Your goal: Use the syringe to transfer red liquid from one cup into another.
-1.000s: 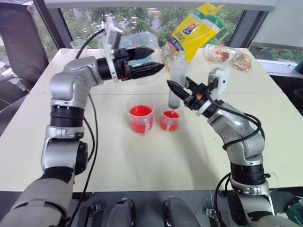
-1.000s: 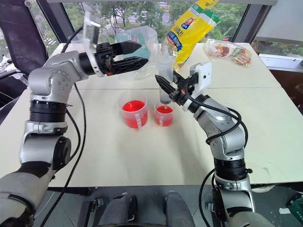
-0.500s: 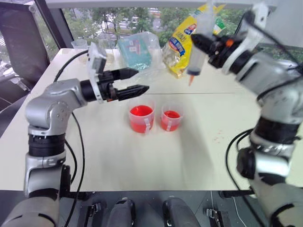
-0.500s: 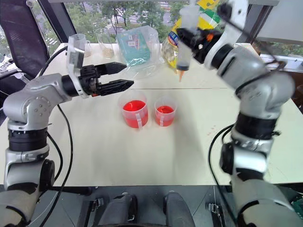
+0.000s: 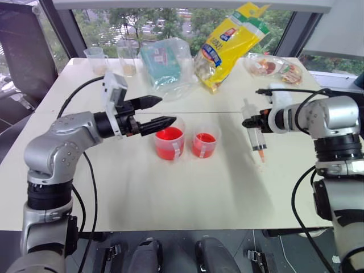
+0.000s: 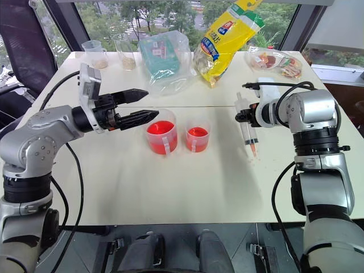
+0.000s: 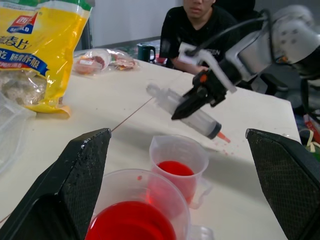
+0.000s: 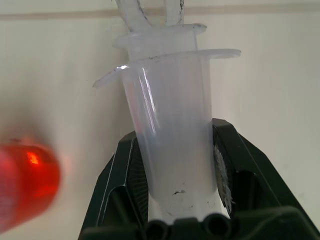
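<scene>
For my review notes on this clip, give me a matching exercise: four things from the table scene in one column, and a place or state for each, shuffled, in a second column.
Things:
1. syringe
2. left gripper
3. wider red cup
4. yellow snack bag

Places or states:
A. open, holding nothing, level beside the cups
B. lying at the far side of the table, near the window
C. clamped in the shut right gripper, orange tip aimed down at the table
D. standing on the table to the robot's left of the narrower red cup

Pairs: 1-C, 2-A, 3-D, 4-B
</scene>
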